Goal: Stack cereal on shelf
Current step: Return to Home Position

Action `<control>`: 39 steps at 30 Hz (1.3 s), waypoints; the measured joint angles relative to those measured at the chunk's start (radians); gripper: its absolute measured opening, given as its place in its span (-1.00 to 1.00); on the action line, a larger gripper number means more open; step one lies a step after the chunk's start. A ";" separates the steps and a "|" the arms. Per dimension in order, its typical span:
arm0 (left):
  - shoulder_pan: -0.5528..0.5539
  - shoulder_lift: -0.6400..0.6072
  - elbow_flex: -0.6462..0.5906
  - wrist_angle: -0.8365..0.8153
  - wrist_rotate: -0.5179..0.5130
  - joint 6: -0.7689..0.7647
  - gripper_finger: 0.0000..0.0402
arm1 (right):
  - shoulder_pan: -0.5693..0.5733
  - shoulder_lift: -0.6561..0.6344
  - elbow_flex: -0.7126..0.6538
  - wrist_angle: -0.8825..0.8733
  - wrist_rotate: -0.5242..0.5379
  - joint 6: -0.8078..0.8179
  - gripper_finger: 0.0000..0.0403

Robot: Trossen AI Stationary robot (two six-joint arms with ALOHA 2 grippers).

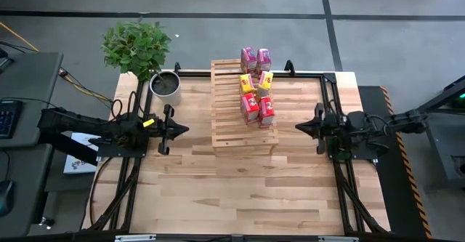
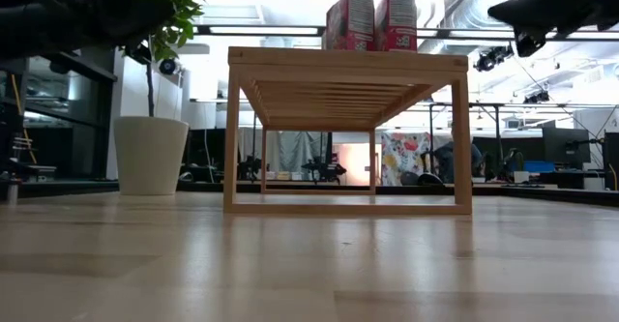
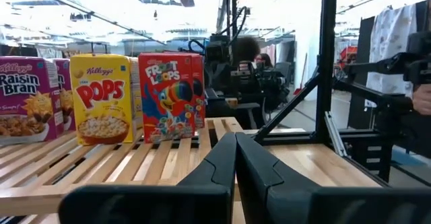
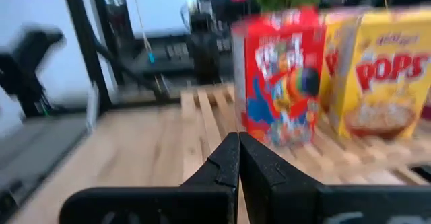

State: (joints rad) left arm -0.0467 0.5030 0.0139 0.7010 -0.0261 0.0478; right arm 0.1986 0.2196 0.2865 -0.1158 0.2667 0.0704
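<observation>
All six boxes of cereal stand on the shelf in three pairs along its right-hand half: pink boxes at the far end, yellow boxes in the middle, red boxes nearest the front. The shelf's long axis runs front to back across the worktop, square to the line joining the two arms, so it lies between them. The left end effector points inward from the left side and the right end effector from the right, each clear of the shelf's edge and touching nothing. Both wrist views show the fingers pressed together with nothing between them. Because the boxes sit on the right half, the right arm is the nearer one, with the red pair just inward of its tip; the left arm has bare slats between it and the cereal. Stacking looks finished, and a retreat outward would take each arm directly away from the boxes.
</observation>
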 joint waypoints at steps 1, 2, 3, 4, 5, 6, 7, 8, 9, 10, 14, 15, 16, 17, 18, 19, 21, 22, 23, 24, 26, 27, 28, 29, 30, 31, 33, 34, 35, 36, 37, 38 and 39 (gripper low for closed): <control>0.000 0.000 0.000 0.000 0.000 0.000 -1.00 | 0.000 -0.027 -0.018 0.030 -0.007 0.000 -1.00; 0.000 0.000 0.000 0.000 0.000 0.000 -1.00 | 0.000 -0.051 -0.040 0.062 -0.019 0.000 -1.00; 0.000 0.000 0.000 0.000 0.000 -0.001 -1.00 | 0.000 -0.074 -0.064 0.084 -0.036 0.000 -1.00; 0.000 0.000 0.000 -0.001 0.000 -0.007 -1.00 | 0.000 -0.095 -0.090 0.098 -0.054 0.000 -1.00; 0.000 0.000 0.000 -0.003 0.000 -0.020 -1.00 | 0.000 -0.113 -0.115 0.117 -0.069 0.004 -1.00; 0.000 0.001 0.000 -0.008 0.000 -0.037 -1.00 | 0.000 -0.130 -0.139 0.137 -0.075 0.008 -1.00; 0.000 0.001 0.000 -0.013 0.000 -0.054 -1.00 | 0.000 -0.146 -0.165 0.158 -0.076 0.008 -1.00; 0.000 0.001 0.000 -0.015 0.000 -0.070 -1.00 | 0.000 -0.158 -0.186 0.176 -0.077 0.009 -1.00; 0.000 0.001 0.000 -0.018 0.000 -0.080 -1.00 | 0.000 -0.168 -0.206 0.193 -0.077 0.008 -1.00; 0.000 0.001 0.000 -0.024 0.000 -0.089 -1.00 | 0.000 -0.179 -0.223 0.203 -0.083 0.008 -1.00; 0.000 0.001 0.000 -0.031 -0.002 -0.097 -1.00 | 0.000 -0.208 -0.265 0.209 -0.084 0.001 -1.00; 0.000 0.001 0.000 -0.031 -0.002 -0.097 -1.00 | 0.000 -0.213 -0.275 0.212 -0.084 -0.007 -1.00; 0.000 0.001 0.000 -0.032 -0.002 -0.096 -1.00 | 0.000 -0.215 -0.277 0.202 -0.084 -0.019 -1.00; 0.000 0.001 0.000 -0.032 -0.004 -0.097 -1.00 | 0.000 -0.215 -0.277 0.191 -0.086 -0.024 -1.00; 0.000 0.001 0.000 -0.032 -0.004 -0.097 -1.00 | 0.000 -0.215 -0.277 0.178 -0.093 -0.033 -1.00; 0.000 0.001 0.000 -0.032 -0.004 -0.097 -1.00 | 0.000 -0.214 -0.277 0.175 -0.107 -0.051 -1.00; 0.000 0.001 0.000 -0.032 -0.004 -0.097 -1.00 | 0.000 -0.215 -0.277 0.187 -0.122 -0.095 -1.00; 0.000 0.001 0.000 -0.032 -0.004 -0.097 -1.00 | 0.000 -0.215 -0.277 0.200 -0.122 -0.112 -1.00; 0.000 0.001 0.000 -0.032 -0.004 -0.097 -1.00 | 0.000 -0.215 -0.277 0.206 -0.118 -0.122 -1.00; 0.000 0.001 0.000 -0.036 -0.004 -0.097 -1.00 | 0.000 -0.215 -0.277 0.205 -0.113 -0.125 -1.00; 0.000 -0.007 0.001 -0.068 -0.020 -0.097 -1.00 | 0.000 -0.215 -0.277 0.188 -0.110 -0.113 -1.00; 0.000 -0.018 0.001 -0.081 -0.023 -0.097 -1.00 | 0.000 -0.214 -0.277 0.181 -0.110 -0.099 -1.00; 0.000 -0.030 0.001 -0.087 -0.024 -0.097 -1.00 | 0.000 -0.214 -0.277 0.175 -0.110 -0.089 -1.00; 0.000 -0.038 0.002 -0.096 -0.025 -0.097 -1.00 | 0.000 -0.215 -0.277 0.170 -0.109 -0.075 -1.00; 0.000 -0.049 0.002 -0.112 -0.025 -0.097 -1.00 | 0.000 -0.214 -0.277 0.162 -0.110 -0.067 -1.00; 0.000 -0.064 0.002 -0.129 -0.025 -0.097 -1.00 | 0.000 -0.214 -0.277 0.158 -0.110 -0.055 -1.00; 0.000 -0.096 0.002 -0.182 -0.026 -0.097 -1.00 | 0.000 -0.214 -0.277 0.158 -0.111 -0.036 -1.00; 0.000 -0.112 0.002 -0.220 -0.026 -0.097 -1.00 | 0.000 -0.214 -0.277 0.158 -0.110 -0.022 -1.00; 0.000 -0.129 0.002 -0.271 -0.026 -0.097 -1.00 | 0.000 -0.214 -0.277 0.158 -0.111 -0.016 -1.00; 0.000 -0.146 0.002 -0.337 -0.026 -0.097 -1.00 | 0.000 -0.214 -0.277 0.158 -0.111 -0.009 -1.00; 0.000 -0.164 0.002 -0.413 -0.027 -0.097 -1.00 | 0.000 -0.214 -0.277 0.158 -0.111 0.000 -1.00; 0.000 -0.180 0.002 -0.486 -0.027 -0.097 -1.00 | 0.000 -0.214 -0.277 0.158 -0.111 0.007 -1.00; 0.000 -0.195 0.002 -0.555 -0.027 -0.097 -1.00 | 0.000 -0.214 -0.277 0.158 -0.111 0.010 -1.00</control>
State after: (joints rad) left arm -0.0463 0.3079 0.0154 0.1457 -0.0528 -0.0494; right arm 0.1986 0.0051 0.0093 0.0422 0.1558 0.0800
